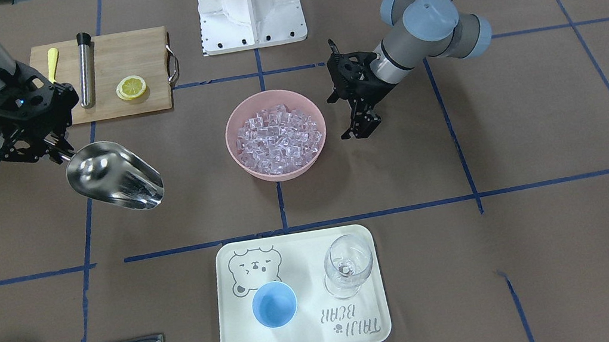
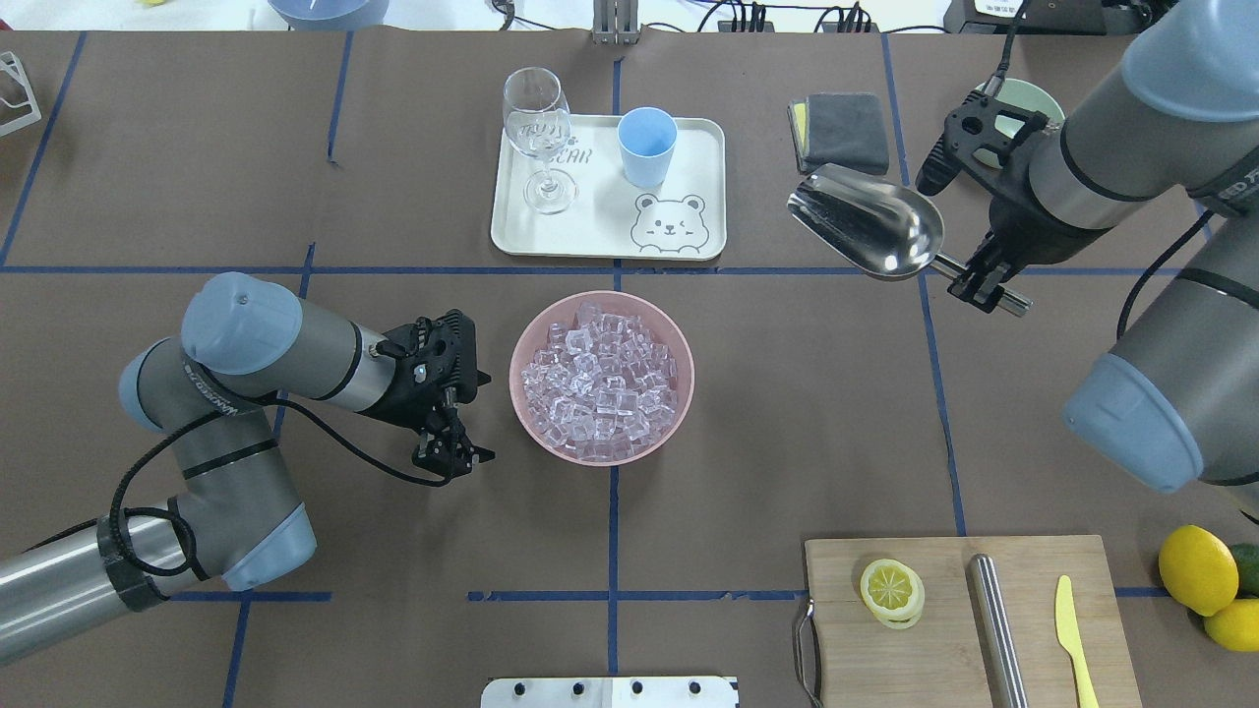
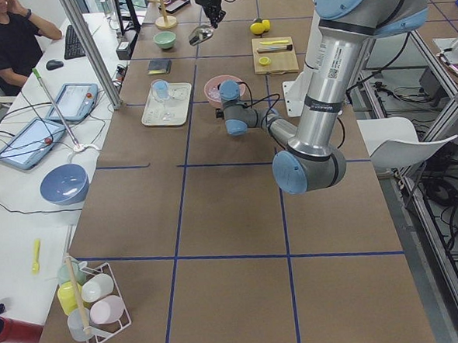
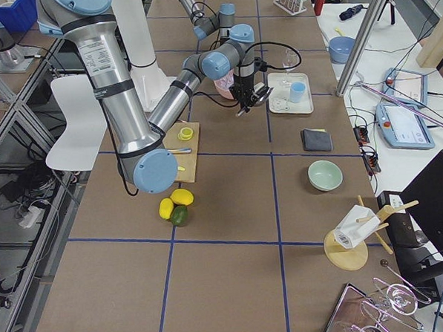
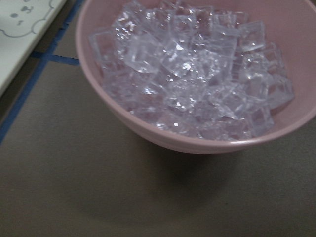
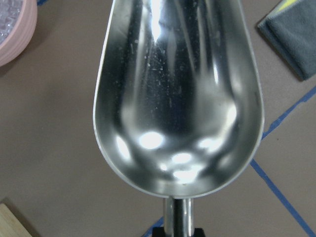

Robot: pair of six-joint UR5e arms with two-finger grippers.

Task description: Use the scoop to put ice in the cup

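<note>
- My right tool (image 2: 987,282) is clamped on the handle of the shiny steel scoop (image 2: 870,231), whose empty trough is held above the table (image 2: 787,413).
- My left tool (image 2: 450,454) hangs just beside the pink round bowl (image 2: 515,369), jaws apart, holding nothing.
- The clear ice cubes (image 2: 600,379) sit heaped in that bowl.
- The small light-blue plastic cup (image 2: 647,147) stands upright on the white bear-print tray (image 2: 600,226) (a clear wine glass (image 2: 538,128) beside it).
</note>
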